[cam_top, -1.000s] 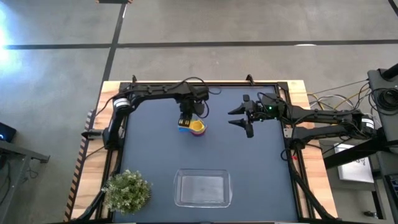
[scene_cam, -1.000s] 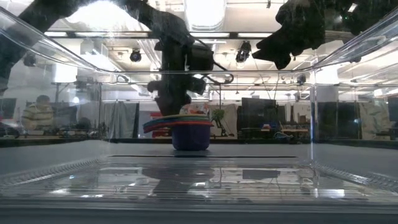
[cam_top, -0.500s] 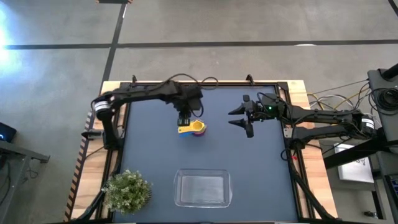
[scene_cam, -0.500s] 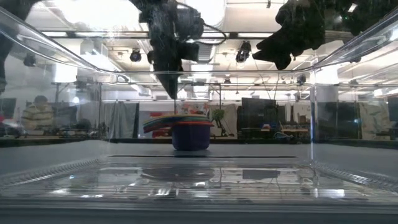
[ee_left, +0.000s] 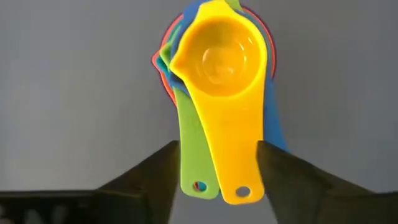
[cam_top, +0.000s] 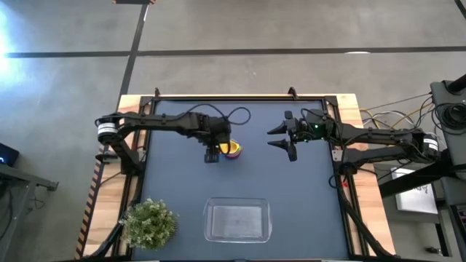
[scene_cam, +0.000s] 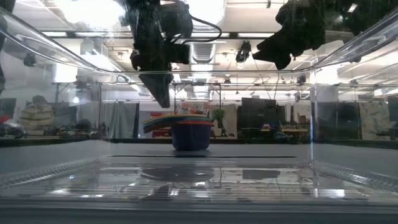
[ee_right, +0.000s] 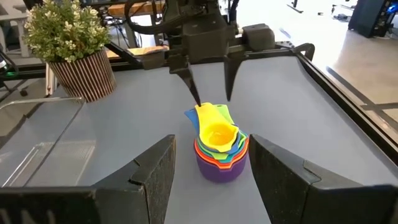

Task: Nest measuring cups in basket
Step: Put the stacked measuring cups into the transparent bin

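Observation:
The measuring cups (cam_top: 232, 150) stand nested in one stack on the dark mat, bowls up; the yellow cup (ee_left: 219, 56) is on top, and the handles (ee_left: 219, 168) fan out to one side. My left gripper (cam_top: 212, 154) hangs open above those handles, its fingers (ee_left: 149, 186) on either side of them and raised clear, as the low view shows (scene_cam: 163, 96). My right gripper (cam_top: 273, 137) waits open to the right of the stack, pointing at it. The clear basket (cam_top: 210, 218) lies near the table's near edge.
A bushy green plant (cam_top: 149, 222) in a striped pot stands at the near left corner, beside the basket. A raised black frame (cam_top: 240, 97) runs round the mat. The low camera looks through the basket's clear walls (scene_cam: 348, 50).
My left gripper has risen from the stack's handles, where it sat low a second ago, and has drifted a little toward the table's near edge. The stack of cups has stayed where it was. My right arm has kept still.

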Available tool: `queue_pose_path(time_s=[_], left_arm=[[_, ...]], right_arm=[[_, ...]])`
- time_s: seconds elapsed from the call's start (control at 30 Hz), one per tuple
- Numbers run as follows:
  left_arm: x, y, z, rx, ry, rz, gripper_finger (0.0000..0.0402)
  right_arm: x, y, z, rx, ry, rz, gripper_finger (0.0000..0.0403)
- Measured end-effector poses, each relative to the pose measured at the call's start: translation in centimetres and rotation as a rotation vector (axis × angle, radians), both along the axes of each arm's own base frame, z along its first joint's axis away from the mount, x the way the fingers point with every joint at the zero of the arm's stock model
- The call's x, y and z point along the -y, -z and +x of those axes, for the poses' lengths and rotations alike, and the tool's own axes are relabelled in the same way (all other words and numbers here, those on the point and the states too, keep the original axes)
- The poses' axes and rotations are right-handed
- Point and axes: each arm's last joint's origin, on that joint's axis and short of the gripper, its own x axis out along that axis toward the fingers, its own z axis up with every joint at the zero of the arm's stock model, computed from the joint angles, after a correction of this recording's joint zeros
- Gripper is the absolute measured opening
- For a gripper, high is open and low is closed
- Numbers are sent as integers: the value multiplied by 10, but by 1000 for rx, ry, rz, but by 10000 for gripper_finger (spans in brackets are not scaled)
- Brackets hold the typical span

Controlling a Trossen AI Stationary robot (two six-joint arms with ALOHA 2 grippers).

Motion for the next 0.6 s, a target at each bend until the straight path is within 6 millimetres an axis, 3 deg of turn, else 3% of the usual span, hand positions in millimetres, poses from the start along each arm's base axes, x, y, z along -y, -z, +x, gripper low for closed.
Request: queue_pose_path(time_s=[0.37,0.6], left_arm=[[0,9,9,15,-7,-19,381],[-1,19,13,-14,-8,-30,390]], right_arm=[[0,1,0,-4,-2,-7,189],[0,2,0,-5,-2,-9,189]])
